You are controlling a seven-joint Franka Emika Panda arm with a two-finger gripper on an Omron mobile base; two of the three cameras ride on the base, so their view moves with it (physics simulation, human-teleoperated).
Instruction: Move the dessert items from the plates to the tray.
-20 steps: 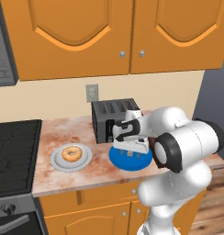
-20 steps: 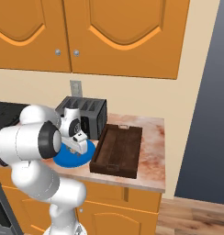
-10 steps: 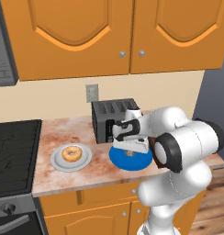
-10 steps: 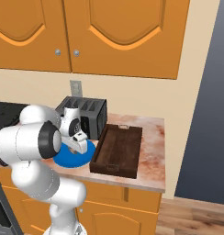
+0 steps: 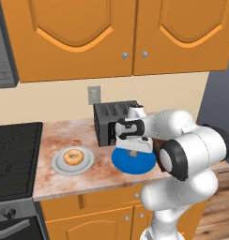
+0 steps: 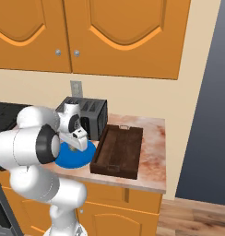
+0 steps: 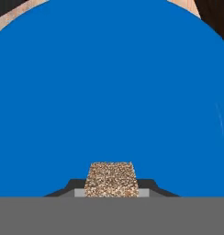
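- Gripper point(image 7: 112, 193) is clamped on the small speckled tan pastry cube point(image 7: 110, 179) over the round bright blue plate point(image 7: 109, 92).
- A straight lift is advised before the dark brown rectangular wooden tray point(image 6: 118, 151), beside that plate, is approached.

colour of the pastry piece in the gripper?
Speckled tan-brown pastry piece, over the blue plate. Clearest in the hand view.

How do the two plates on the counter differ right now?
The blue plate is bright blue; the grey-white plate is pale with a rim. The grey-white plate carries the donut; over the blue plate the gripper is shut on the pastry piece. Both are round, flat, similar in size.
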